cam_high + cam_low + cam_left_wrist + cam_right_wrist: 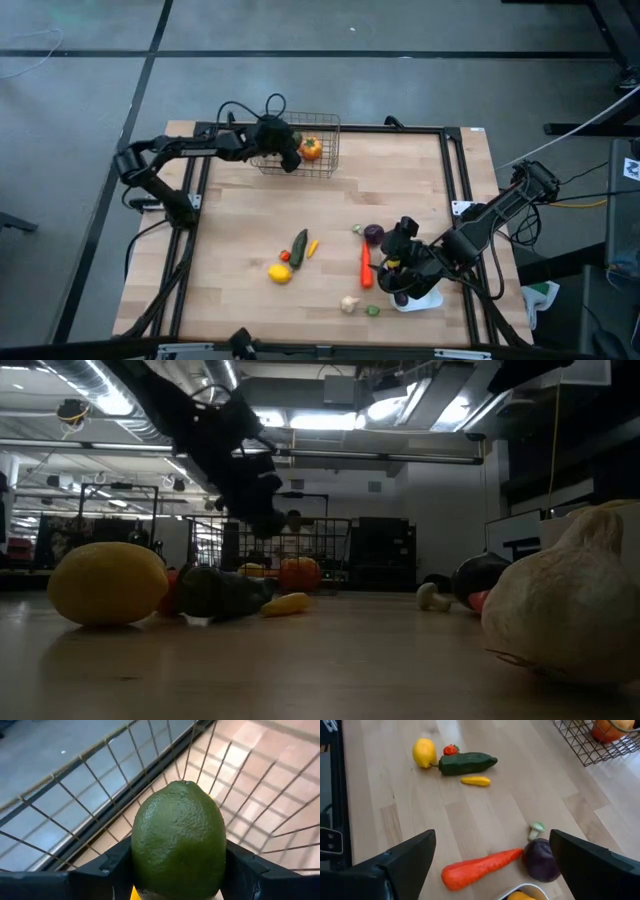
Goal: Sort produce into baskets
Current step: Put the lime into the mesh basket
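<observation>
The left pincer (289, 152) is clamped on a dark green, lime-shaped toy fruit (178, 840), which sits between its two black fingers (107, 870) and hangs inside the thin-wire mesh rectangular basket (325, 165) at the far edge of the light wooden tabletop (240, 230). Just beside this pincer, within the same basket, lies an orange toy tomato (311, 148); wire bars show all around the held fruit.

The right pincer (393, 262) stands wide with nothing between its fingers, high over the near right part of the tabletop. Directly beneath it is the small white shallow tray (422, 300), with something yellow-orange showing at its rim in the right wrist view. Just ahead of this pincer lie an orange toy carrot (480, 866) and a round purple eggplant (541, 860), touching at the carrot's tip, with a small pale-green-capped mushroom (536, 829) beside the eggplant. Farther out from it lie a small yellow pepper (475, 781), a dark green cucumber (467, 762), a small red piece (450, 749) and a yellow lemon (423, 752), clustered together. Near the tabletop's front edge sit a white garlic bulb (348, 304) and a small green piece (372, 310).
</observation>
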